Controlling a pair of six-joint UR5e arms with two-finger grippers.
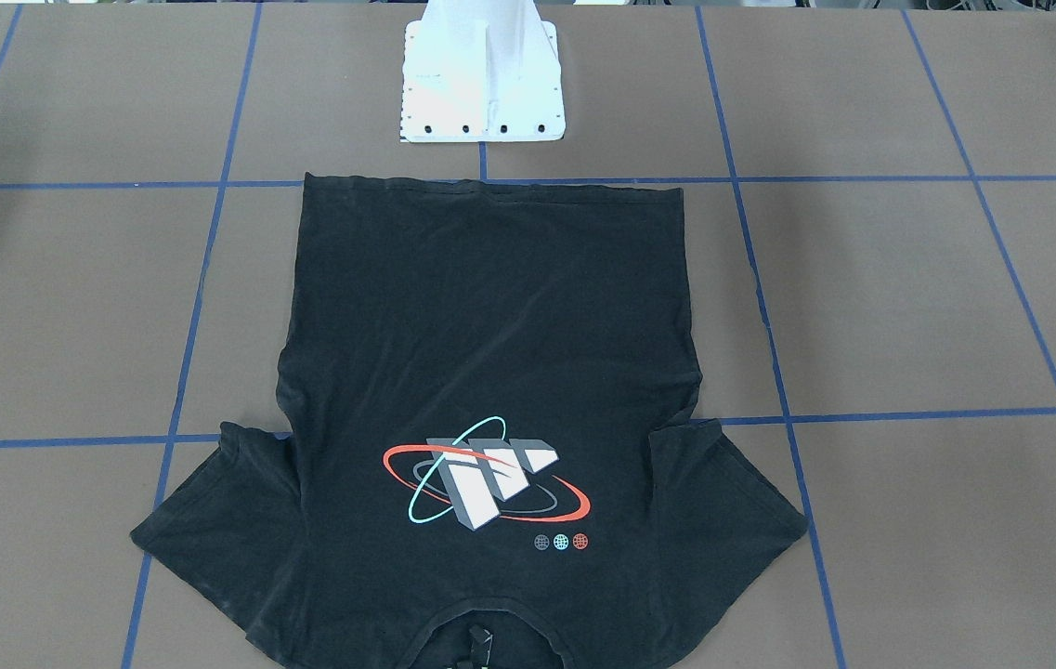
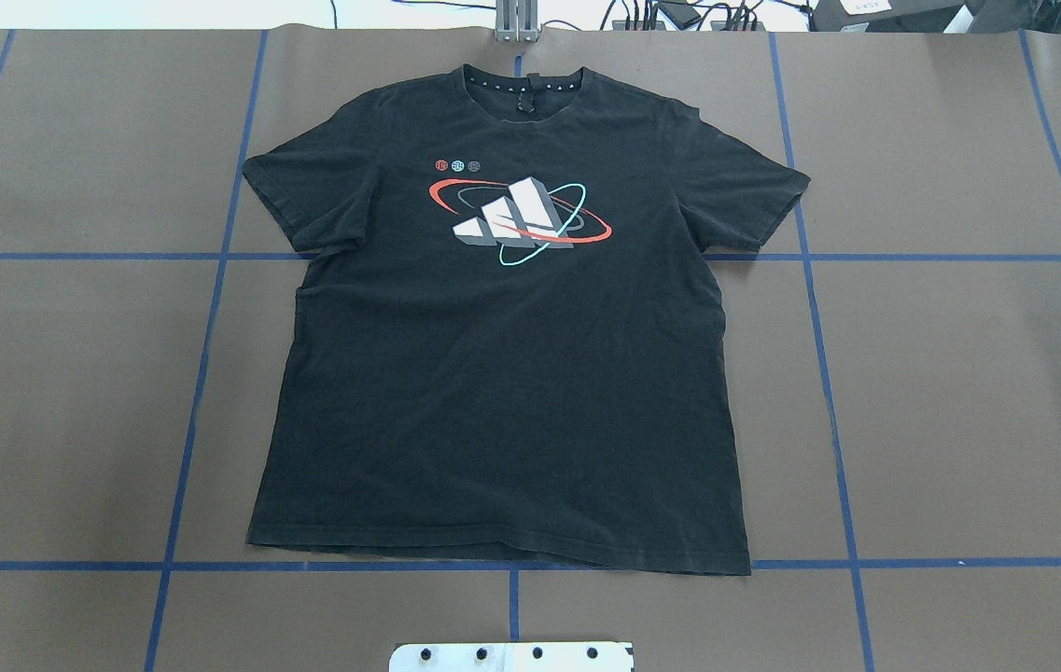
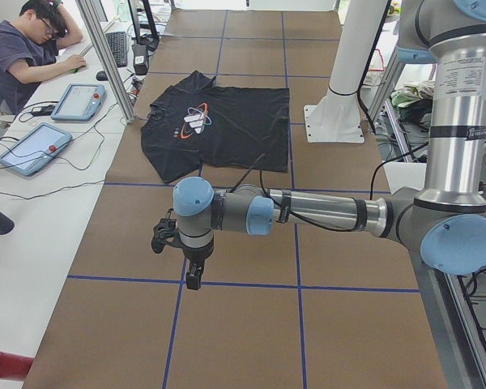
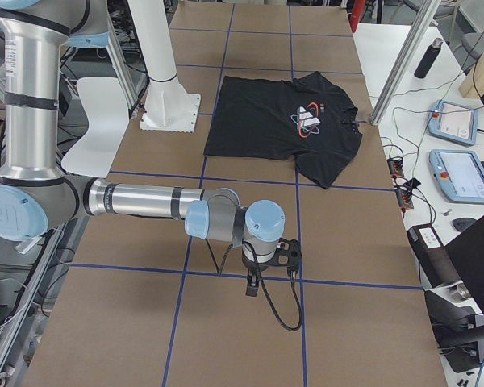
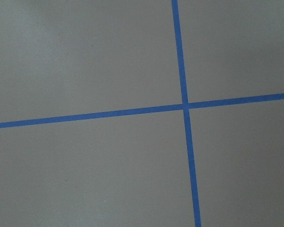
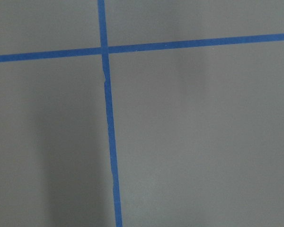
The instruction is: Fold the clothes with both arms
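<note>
Black short-sleeved logo T-shirt (image 2: 502, 373) spread flat for folding — black two-finger left gripper (image 3: 193, 281) and right gripper (image 4: 252, 290) hang well clear, jaw width impossible to tell.

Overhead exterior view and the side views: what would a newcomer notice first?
A black T-shirt lies spread flat, front up, in the middle of the brown table, its red-and-teal ringed logo on the chest. The left end effector and right end effector hang above the table near its two ends, apart from the shirt.
</note>
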